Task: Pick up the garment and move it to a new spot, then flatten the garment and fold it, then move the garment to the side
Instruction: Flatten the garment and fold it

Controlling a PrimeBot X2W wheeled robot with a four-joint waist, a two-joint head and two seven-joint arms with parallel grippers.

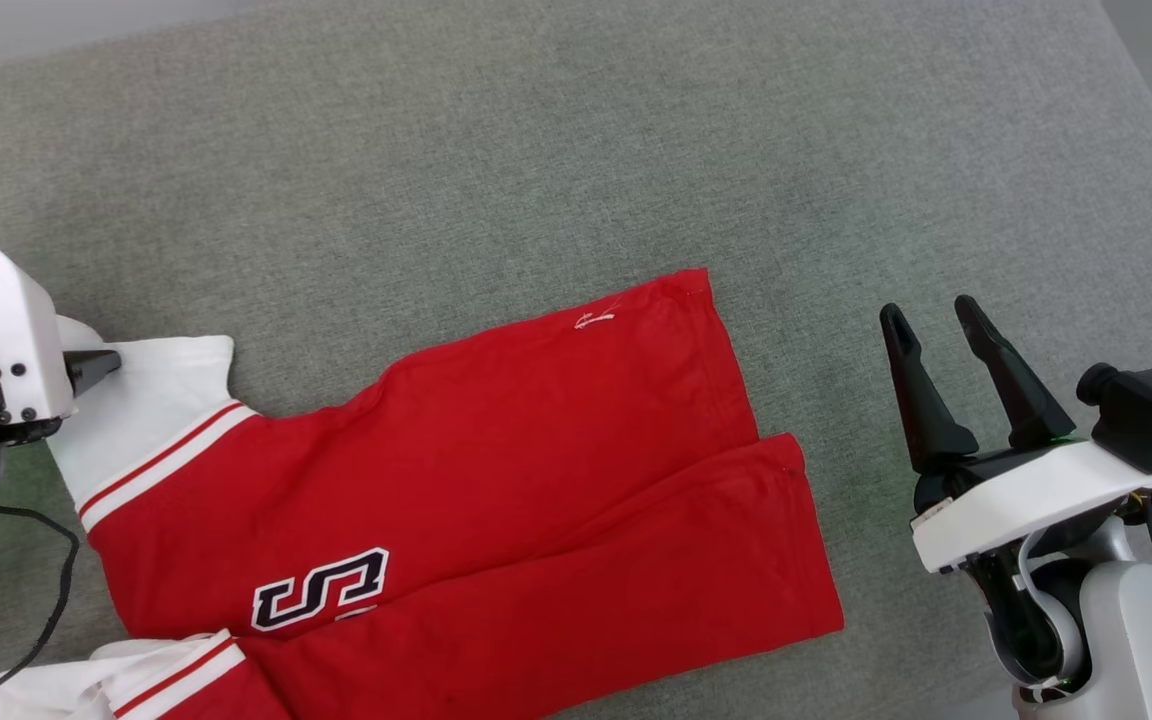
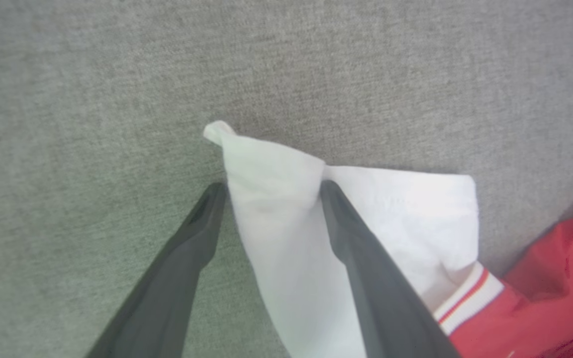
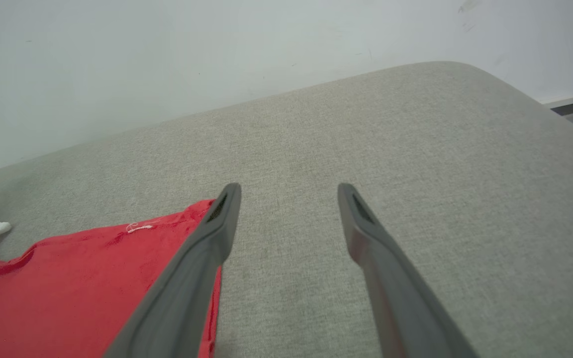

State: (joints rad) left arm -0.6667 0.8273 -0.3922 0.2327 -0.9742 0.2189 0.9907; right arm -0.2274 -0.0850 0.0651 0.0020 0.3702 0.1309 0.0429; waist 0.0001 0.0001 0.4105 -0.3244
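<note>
The garment (image 1: 496, 480), a red T-shirt with white sleeves and striped trim, lies on the grey cushion with its lower half folded over and dark letters (image 1: 321, 588) showing. My left gripper (image 1: 101, 365) is at the far left, on the white sleeve (image 1: 151, 400). In the left wrist view its jaws (image 2: 271, 186) stand open and the sleeve (image 2: 276, 214) lies bunched between the fingers. My right gripper (image 1: 926, 310) hovers open to the right of the red hem, clear of it. The right wrist view has it (image 3: 289, 186) over bare cushion beside the garment (image 3: 67, 288).
The grey padded surface (image 1: 536, 150) stretches far beyond the shirt and rounds off at its right edge (image 3: 540, 99). A white wall (image 3: 167, 49) stands behind it. A black cable (image 1: 56, 590) hangs at the lower left near the left arm.
</note>
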